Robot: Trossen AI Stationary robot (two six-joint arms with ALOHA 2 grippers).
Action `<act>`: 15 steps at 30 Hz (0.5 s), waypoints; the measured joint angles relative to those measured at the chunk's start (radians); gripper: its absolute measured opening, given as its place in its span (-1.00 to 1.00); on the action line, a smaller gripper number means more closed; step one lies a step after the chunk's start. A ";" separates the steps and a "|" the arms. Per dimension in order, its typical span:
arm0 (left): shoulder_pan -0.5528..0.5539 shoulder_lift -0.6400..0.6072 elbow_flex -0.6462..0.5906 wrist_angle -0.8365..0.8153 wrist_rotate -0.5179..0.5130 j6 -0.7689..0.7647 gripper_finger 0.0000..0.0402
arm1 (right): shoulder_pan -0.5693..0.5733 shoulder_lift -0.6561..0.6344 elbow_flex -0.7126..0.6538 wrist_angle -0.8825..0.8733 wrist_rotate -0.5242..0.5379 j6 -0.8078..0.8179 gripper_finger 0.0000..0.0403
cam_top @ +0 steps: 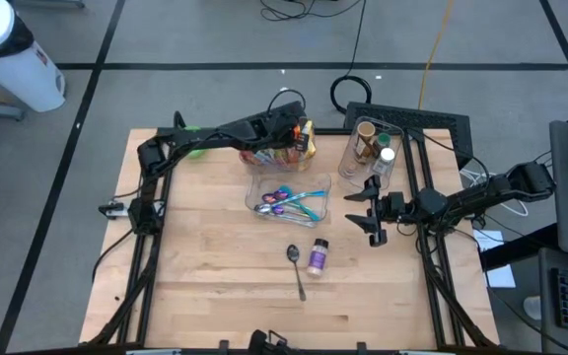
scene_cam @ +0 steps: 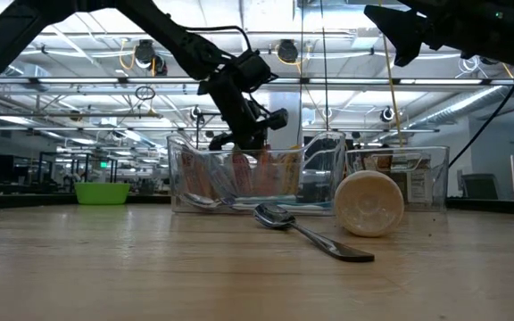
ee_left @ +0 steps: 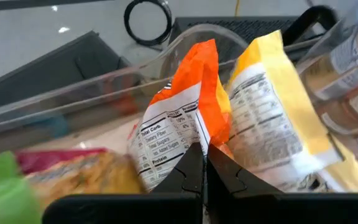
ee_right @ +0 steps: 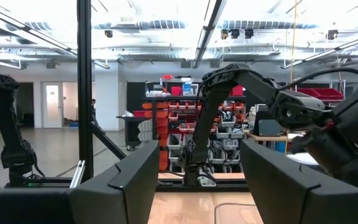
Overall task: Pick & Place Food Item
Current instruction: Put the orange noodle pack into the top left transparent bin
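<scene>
Reaching into the clear bin [cam_top: 264, 158] at the table's far side, the left gripper [ee_left: 205, 171] pinches its fingers on an orange snack packet [ee_left: 182, 118], white nutrition panel showing, upright beside a yellow packet [ee_left: 272, 106]. The right gripper [cam_top: 373, 212] hovers with fingers apart near the table's right edge.

On the orange snack packet [ee_left: 185, 118], a nutrition panel is printed; "Total Carb.", "Dietary Fiber", "Total Sugars" and "Protein" can be read, with percentages too small to be told. On the yellow packet [ee_left: 278, 118] beside it a similar panel is printed, its lines not legible; no other text can be read.
</scene>
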 joint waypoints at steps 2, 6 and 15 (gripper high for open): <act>0.001 0.007 0.001 0.007 0.002 0.003 -1.00 | 0.000 0.000 0.000 -0.001 0.000 0.000 0.07; 0.001 0.007 0.000 0.009 0.001 0.005 -1.00 | 0.000 0.000 0.000 -0.008 0.000 0.000 0.09; 0.008 0.003 -0.003 0.041 0.020 0.003 -0.87 | 0.000 0.000 0.000 -0.017 0.000 0.000 0.07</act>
